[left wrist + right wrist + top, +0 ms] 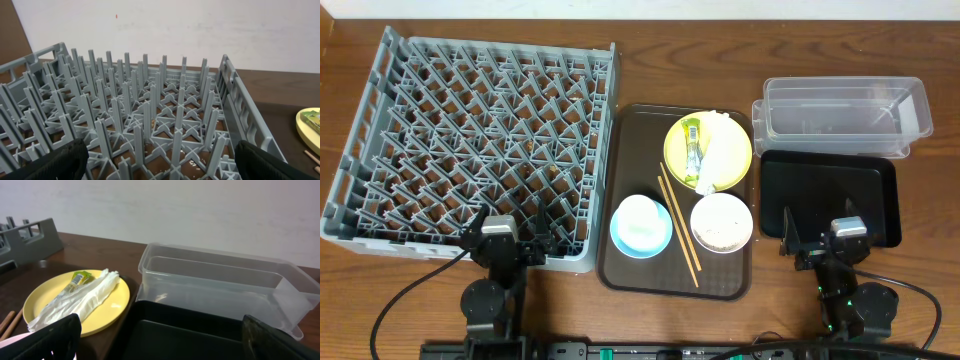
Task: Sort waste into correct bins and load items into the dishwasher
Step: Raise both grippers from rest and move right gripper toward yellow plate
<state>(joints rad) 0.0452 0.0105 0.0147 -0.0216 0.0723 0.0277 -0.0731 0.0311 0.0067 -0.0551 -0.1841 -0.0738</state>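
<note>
The left gripper point(160, 167) is fully open and empty, with the grey dish rack point(150, 115) directly ahead of and below it. The right gripper point(162, 342) is fully open and empty over the black tray point(190, 330). The clear tub point(215, 285) sits ahead, and the yellow plate point(107, 305), bearing the napkin point(80, 302) and apparently a sachet point(75, 280), is ahead-left.

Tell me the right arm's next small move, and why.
Probably swing the open right jaws left toward the crumpled white paper napkin on the round yellow plate: it is the waste nearest that arm, and the clear rectangular plastic tub stands empty.
</note>
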